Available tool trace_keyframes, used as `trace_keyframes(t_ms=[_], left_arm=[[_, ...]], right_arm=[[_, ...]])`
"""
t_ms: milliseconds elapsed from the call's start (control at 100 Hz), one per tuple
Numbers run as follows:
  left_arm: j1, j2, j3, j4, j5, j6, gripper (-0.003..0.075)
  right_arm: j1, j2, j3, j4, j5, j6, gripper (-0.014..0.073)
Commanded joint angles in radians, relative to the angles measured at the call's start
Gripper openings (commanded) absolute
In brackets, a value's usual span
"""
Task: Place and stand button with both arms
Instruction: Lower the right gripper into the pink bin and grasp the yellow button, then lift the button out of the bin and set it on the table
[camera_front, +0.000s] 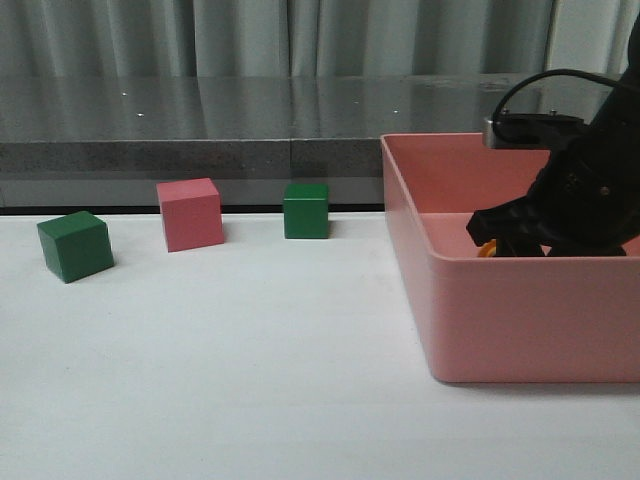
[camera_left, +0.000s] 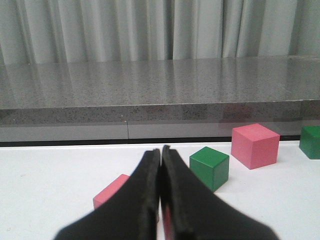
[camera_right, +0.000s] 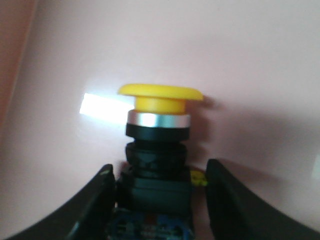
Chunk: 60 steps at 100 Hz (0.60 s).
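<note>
The button (camera_right: 160, 130) lies inside the pink bin, with its yellow cap, silver ring, black body and blue base showing in the right wrist view. In the front view only a bit of orange cap (camera_front: 487, 249) peeks over the bin wall. My right gripper (camera_right: 160, 170) is down in the bin (camera_front: 510, 238) and open, with one finger on each side of the button's black body. One finger touches the body and the other stands a little apart. My left gripper (camera_left: 161, 150) is shut and empty, well above the white table, and out of the front view.
The pink bin (camera_front: 530, 310) stands at the right of the white table. A green cube (camera_front: 75, 245), a pink cube (camera_front: 190, 213) and another green cube (camera_front: 305, 210) sit along the back left. A further pink cube (camera_left: 112, 192) lies just beyond my left fingers.
</note>
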Motion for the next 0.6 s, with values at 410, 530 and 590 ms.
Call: trace_keyframes(t_ms=[410, 530, 590], left_arm=[[-0.004, -0.031, 0.045, 0.002, -0.074, -0.009, -0.0019], [-0.004, -0.031, 0.045, 0.002, -0.074, -0.009, -0.0020], [-0.004, -0.031, 0.045, 0.002, -0.074, -0.009, -0.0020]], right_arm=[[0.179, -0.192, -0.357, 0.003, 0.298, -0.226, -0.0071], [0.297, -0.127, -0.489, 0.003, 0.346, -0.417, -0.0075], [0.352, -0.081, -0.553, 0.003, 0.372, -0.508, -0.0075]])
